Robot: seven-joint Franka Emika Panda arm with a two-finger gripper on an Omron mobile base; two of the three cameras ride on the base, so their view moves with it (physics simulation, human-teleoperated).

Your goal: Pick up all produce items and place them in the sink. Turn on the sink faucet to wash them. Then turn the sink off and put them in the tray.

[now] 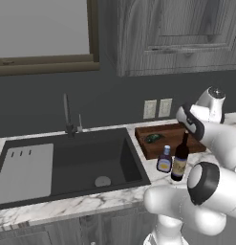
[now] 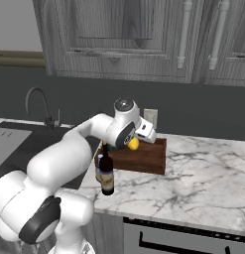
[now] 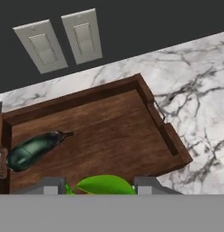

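Note:
My gripper (image 3: 99, 186) hangs just above the brown wooden tray (image 3: 168, 137), shut on a yellow lemon-like fruit (image 2: 133, 144). Its greenish top shows between the fingertips in the hand view. The dark green oval item (image 3: 34, 149) lies on the tray floor at its left end, and in the left base view this green item (image 1: 153, 138) rests in the tray (image 1: 173, 132) right of the sink (image 1: 81, 162). The sink basin is dark, with a silver drain (image 1: 102, 181). The thin faucet (image 1: 67, 114) stands behind it, with no water visible.
A dark wine bottle (image 1: 180, 160) and a small blue-capped bottle (image 1: 165, 160) stand on the marble counter in front of the tray. Two wall outlets (image 3: 59, 43) sit on the dark backsplash behind it. Marble counter (image 2: 203, 178) stretches right of the tray.

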